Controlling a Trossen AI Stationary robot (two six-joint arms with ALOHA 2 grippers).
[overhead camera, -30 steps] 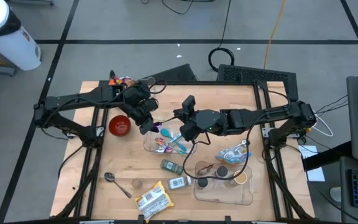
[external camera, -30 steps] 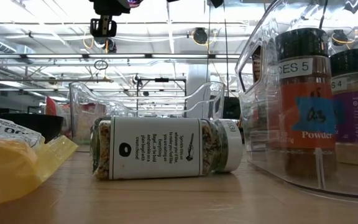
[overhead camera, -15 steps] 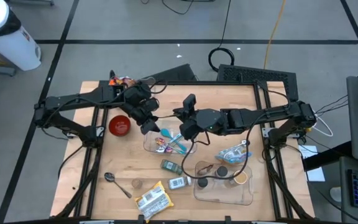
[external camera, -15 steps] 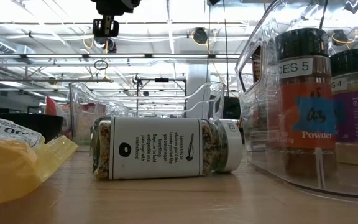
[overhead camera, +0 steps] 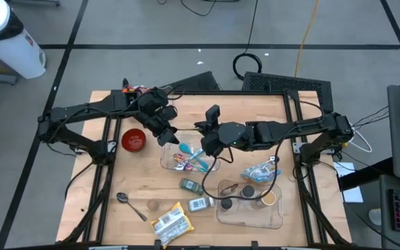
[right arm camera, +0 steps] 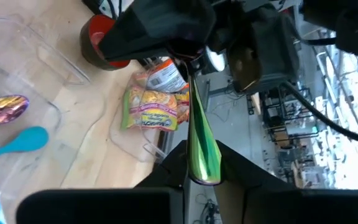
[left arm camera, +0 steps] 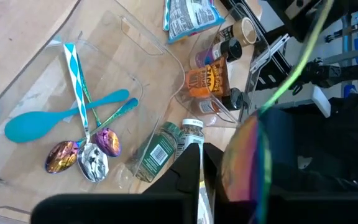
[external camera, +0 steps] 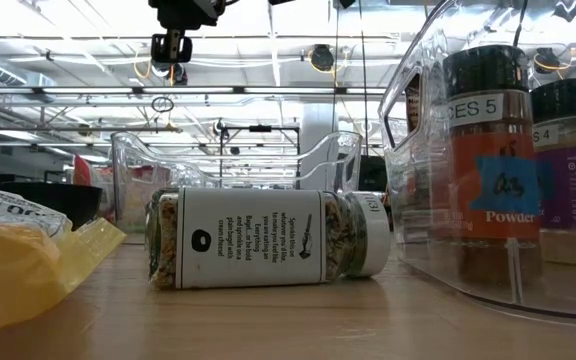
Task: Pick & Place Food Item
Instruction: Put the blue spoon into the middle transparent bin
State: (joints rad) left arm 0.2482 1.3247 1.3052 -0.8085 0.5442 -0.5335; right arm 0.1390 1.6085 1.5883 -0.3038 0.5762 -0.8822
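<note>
Only the right gripper (overhead camera: 206, 146) is clamped on 1 iridescent spoon (right arm camera: 201, 146); we figure it's light, stiff, slippery, best held mid-handle

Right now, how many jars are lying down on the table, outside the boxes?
2. A green-label jar lies beside the spoon tray; a white-label jar lies beside the bin of jars. Others may be hidden.
</note>
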